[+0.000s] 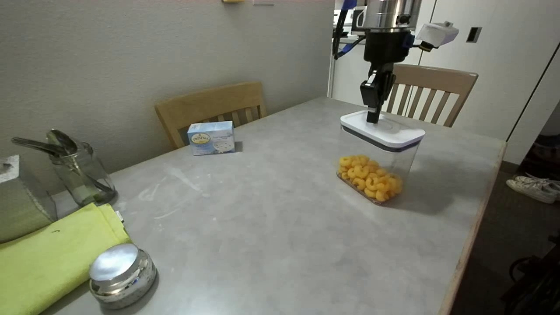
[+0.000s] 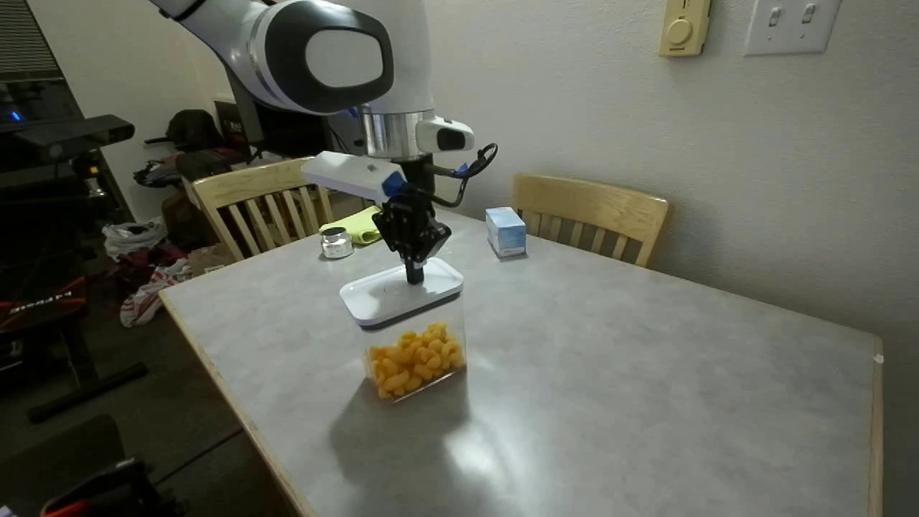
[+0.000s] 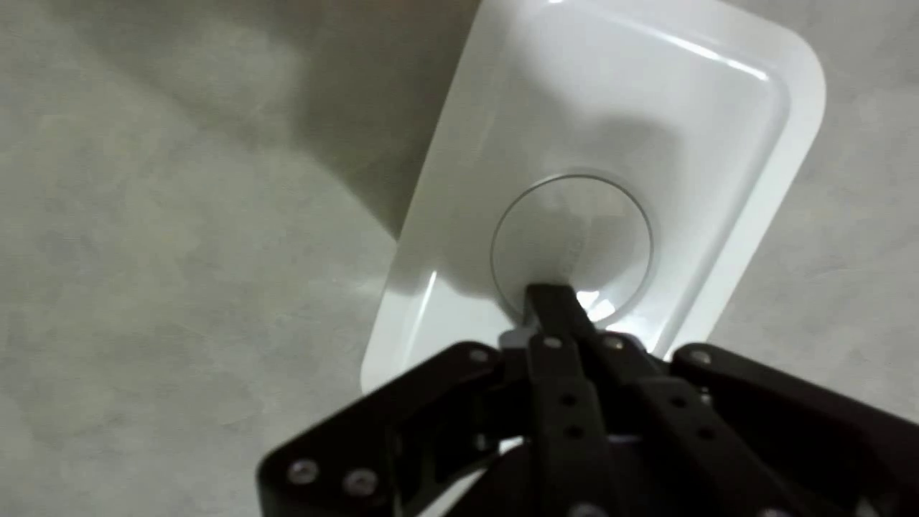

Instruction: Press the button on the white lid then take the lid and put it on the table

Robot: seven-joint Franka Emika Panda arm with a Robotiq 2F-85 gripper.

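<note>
White lid (image 1: 396,132): seated on top of the clear container (image 1: 396,162); flat, rounded-rectangular, with a raised rim and a dark band along its underside.
Button (image 3: 585,237): circular outline in the middle of the lid, clearest in the wrist view. Whether it sits raised or flush, I cannot tell.
Gripper (image 1: 373,117): closed; both fingers lie together as one narrow black tip, pointing down.
Tip position: in both exterior views, at the lid's upper face; in the wrist view, overlapping the edge of the button. Whether it presses on the button cannot be judged from here.
Arm (image 2: 327,57): white, with a dark joint cover; reaches over the table (image 1: 271,218), its wrist above the lid.
Contents: yellow curved pasta (image 1: 369,177), filling the lower part of the container.
Container placement: upright on the table, with a shadow on the tabletop beside it.
Light blue box (image 1: 212,138): on the table, well apart from the container, near a wooden chair (image 1: 210,103).
Silver-lidded jar (image 1: 122,276): on the table, just beside the folded yellow-green cloth (image 1: 57,258).
Glass jar (image 1: 72,183): near the cloth, holding metal utensils (image 1: 63,142).
Second chair (image 1: 437,76): at the table, behind the gripper in an exterior view.
</note>
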